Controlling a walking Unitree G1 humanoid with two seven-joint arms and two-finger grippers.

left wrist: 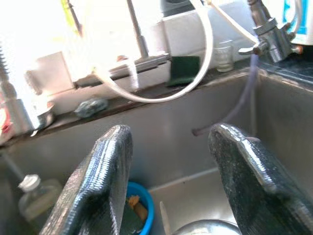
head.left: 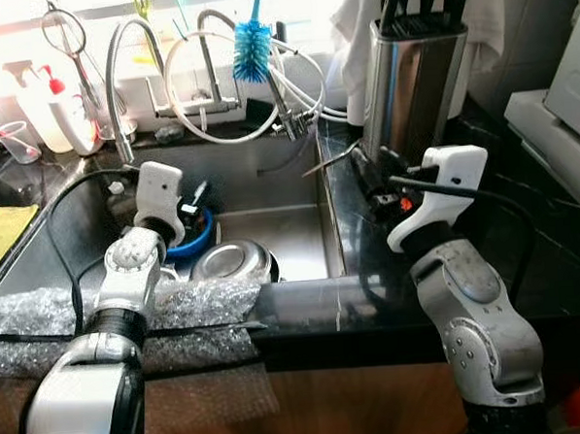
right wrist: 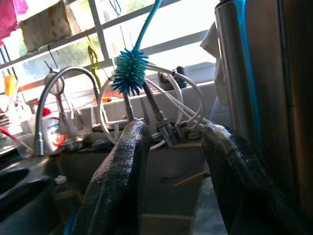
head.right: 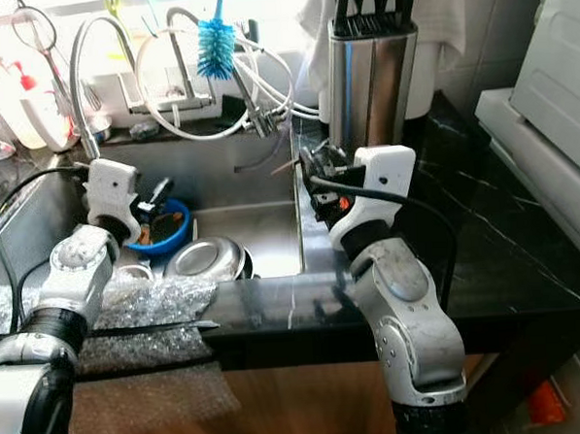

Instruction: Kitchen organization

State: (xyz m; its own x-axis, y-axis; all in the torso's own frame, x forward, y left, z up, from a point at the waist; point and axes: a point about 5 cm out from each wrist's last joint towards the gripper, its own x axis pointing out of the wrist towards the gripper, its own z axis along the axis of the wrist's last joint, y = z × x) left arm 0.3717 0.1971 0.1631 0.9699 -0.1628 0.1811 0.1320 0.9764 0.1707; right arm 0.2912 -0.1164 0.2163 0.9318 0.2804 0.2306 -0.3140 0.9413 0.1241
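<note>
Shiny steel bowl (head.left: 232, 262) upside down beside blue bowl (head.left: 196, 236)

Both silver arms reach forward from the near edge, bent at the elbow. The left arm extends on the left side, its white wrist pointing level forward, and the left gripper (left wrist: 168, 181) holds its two black fingers spread apart. The right arm rises on the right, wrist pointing toward the far left, and the right gripper (right wrist: 171, 181) likewise has its fingers parted
</note>
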